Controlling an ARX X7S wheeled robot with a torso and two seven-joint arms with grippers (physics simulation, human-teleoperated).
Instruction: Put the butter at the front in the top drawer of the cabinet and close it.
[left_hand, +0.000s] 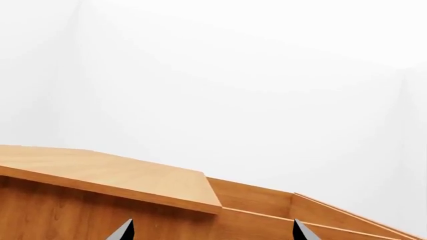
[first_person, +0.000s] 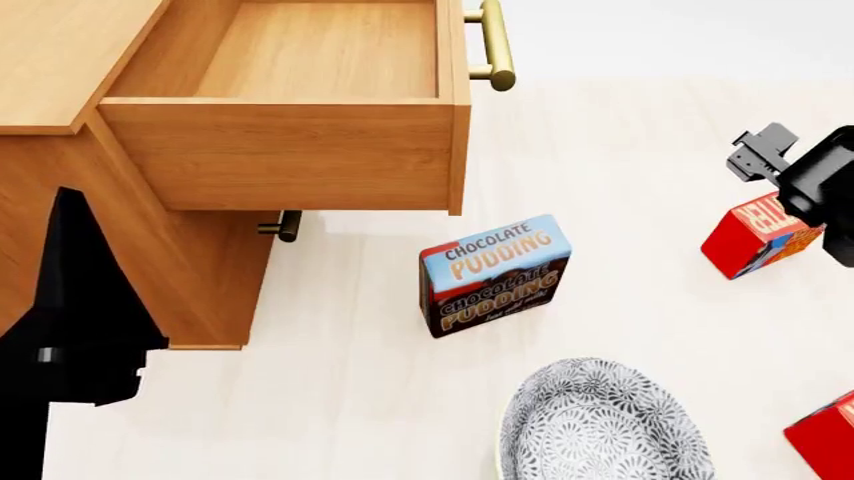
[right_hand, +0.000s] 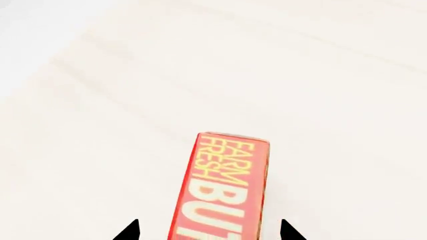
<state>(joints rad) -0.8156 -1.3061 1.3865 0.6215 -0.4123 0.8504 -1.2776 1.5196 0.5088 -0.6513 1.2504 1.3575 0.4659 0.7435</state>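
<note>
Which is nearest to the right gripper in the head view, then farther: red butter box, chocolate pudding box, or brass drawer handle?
1. Red butter box, just below the right gripper.
2. Brass bar handle of the open top drawer, toward the cabinet.
3. Chocolate pudding box, mid-floor; too close to the handle to call.

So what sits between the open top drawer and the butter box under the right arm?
In the head view, the chocolate pudding box stands on the floor between the top drawer and the butter box, roughly on that line.
</note>
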